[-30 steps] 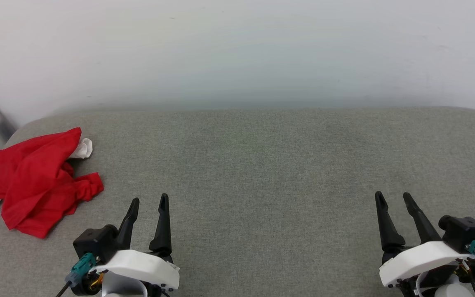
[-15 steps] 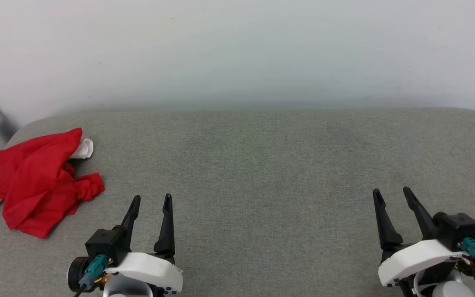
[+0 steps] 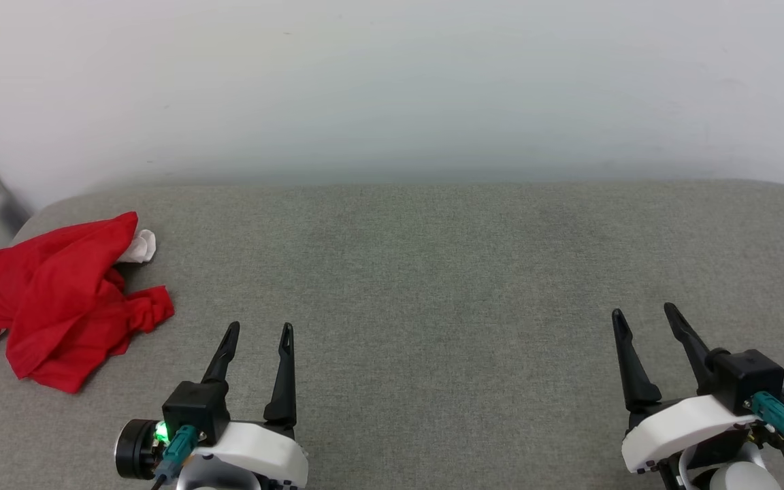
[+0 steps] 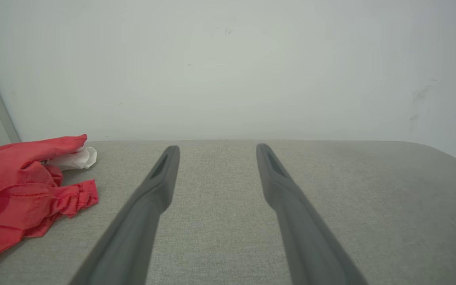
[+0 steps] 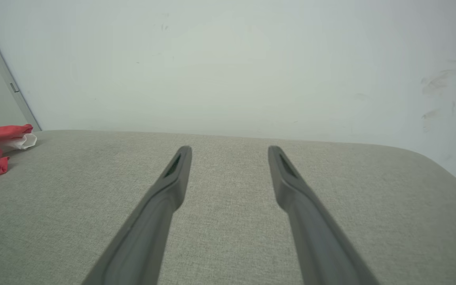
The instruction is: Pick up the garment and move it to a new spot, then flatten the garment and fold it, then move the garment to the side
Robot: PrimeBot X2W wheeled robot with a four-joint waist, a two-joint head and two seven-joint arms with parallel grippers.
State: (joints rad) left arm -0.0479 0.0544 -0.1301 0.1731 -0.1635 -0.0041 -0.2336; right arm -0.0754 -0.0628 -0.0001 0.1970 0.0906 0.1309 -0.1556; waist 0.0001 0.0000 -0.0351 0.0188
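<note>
Head view gives you the garment crumpled at the left edge of the grey cushion, left of your left gripper and far from the right gripper. Both grippers stand wide open, holding nothing.

Crumpled red garment, far left

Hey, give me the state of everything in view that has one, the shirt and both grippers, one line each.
garment: crumpled in a heap at the left end of the gray padded surface, not flattened, not folded, not held.
left gripper: open, empty, to the right of the garment and not touching it.
right gripper: open, empty, at the opposite end from the garment.
</note>
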